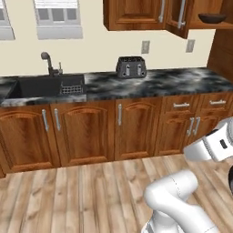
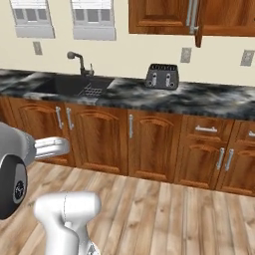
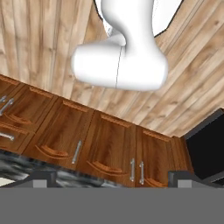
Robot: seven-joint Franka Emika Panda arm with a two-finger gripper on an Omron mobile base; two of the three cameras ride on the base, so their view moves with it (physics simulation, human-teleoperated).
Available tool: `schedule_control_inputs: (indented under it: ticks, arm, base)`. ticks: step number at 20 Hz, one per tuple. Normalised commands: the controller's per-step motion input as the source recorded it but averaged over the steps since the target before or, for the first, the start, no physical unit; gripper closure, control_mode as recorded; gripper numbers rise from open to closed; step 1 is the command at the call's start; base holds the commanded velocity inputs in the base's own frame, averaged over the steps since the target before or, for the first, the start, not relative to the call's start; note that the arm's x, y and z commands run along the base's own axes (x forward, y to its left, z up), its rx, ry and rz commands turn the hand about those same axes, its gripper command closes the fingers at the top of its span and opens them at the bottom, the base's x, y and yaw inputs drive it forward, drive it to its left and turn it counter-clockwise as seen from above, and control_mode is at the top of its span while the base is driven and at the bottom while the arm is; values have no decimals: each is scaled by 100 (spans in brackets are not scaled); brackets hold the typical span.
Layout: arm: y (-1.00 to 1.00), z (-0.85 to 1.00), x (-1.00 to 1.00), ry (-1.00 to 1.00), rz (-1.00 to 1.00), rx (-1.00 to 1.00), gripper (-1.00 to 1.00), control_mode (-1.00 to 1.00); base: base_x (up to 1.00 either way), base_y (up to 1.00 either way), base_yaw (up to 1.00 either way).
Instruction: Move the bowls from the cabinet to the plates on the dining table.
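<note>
Jaws stand wide apart on your gripper (image 3: pixel 112 177), holding nothing. Far right, your dark brown bowl (image 1: pixel 212 18) sits inside the open wall cabinet (image 1: pixel 136 13), above the marble tabletop (image 1: pixel 154 82).

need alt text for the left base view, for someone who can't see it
A dark bowl sits in an open reddish-brown wall cabinet at upper right, above a marble worktop holding a black toaster and a sink. The robot's white arm rises at lower right over wooden flooring.
</note>
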Motion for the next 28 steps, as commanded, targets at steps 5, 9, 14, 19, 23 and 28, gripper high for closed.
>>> schedule_control_inputs:
  ticks: [5,9,14,19,23,28]
  arm:
    - [0,0,0,0,0,0,-100,100]
    - [0,0,0,0,0,0,-100,100]
    - [0,0,0,0,0,0,-100,100]
    - [0,0,0,0,0,0,-100,100]
    - [0,0,0,0,0,0,-100,100]
    - [0,0,0,0,0,0,-100,100]
  base:
    - [19,-82,-3]
    - [0,-100,0]
    - [0,-100,0]
    - [-11,-99,-8]
    - [-46,-91,-36]
    - [-50,-55,-54]
